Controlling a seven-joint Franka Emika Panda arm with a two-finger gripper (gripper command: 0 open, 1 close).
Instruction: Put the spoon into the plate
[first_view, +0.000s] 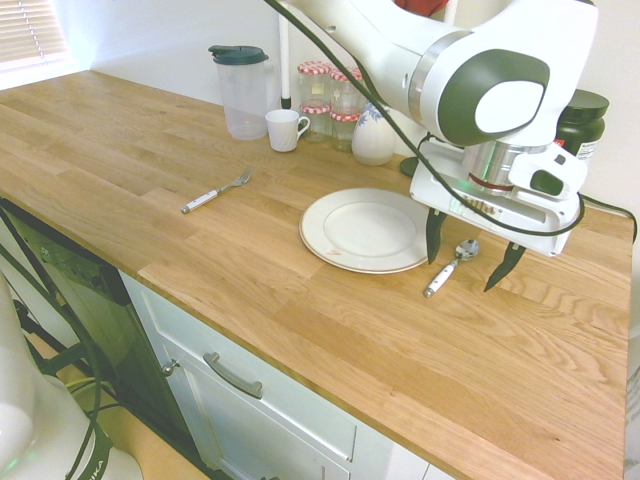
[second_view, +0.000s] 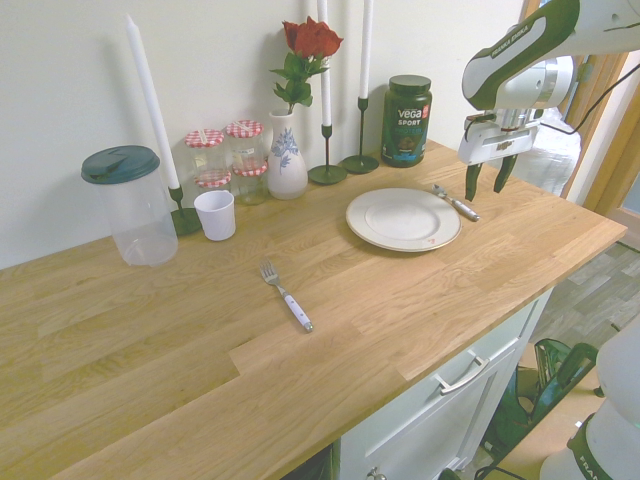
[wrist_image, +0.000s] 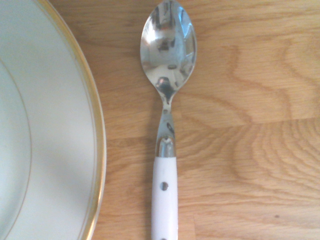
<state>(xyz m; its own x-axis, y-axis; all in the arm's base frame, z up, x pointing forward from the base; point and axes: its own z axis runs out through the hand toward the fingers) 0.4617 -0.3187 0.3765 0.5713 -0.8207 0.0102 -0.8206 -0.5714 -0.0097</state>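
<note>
The spoon (first_view: 452, 264) (second_view: 456, 204) (wrist_image: 166, 125), with a shiny metal bowl and a white handle, lies flat on the wooden counter just beside the plate. The round white plate (first_view: 322, 222) (second_view: 372, 213) (wrist_image: 60, 150) is empty. My gripper (first_view: 470, 250) (second_view: 485, 178) hangs open a little above the spoon, one dark finger on each side of it, touching nothing. In the wrist view the spoon runs lengthwise through the middle, with the plate's gold-edged rim alongside it.
A white-handled fork (first_view: 215, 191) (second_view: 286, 293) lies apart on the counter. Along the wall stand a lidded pitcher (second_view: 130, 205), a white cup (second_view: 215, 214), red-lidded jars (second_view: 225, 150), a vase with a rose (second_view: 287, 160), candlesticks (second_view: 327, 150) and a dark tub (second_view: 407, 120). The counter's end edge is close behind the gripper.
</note>
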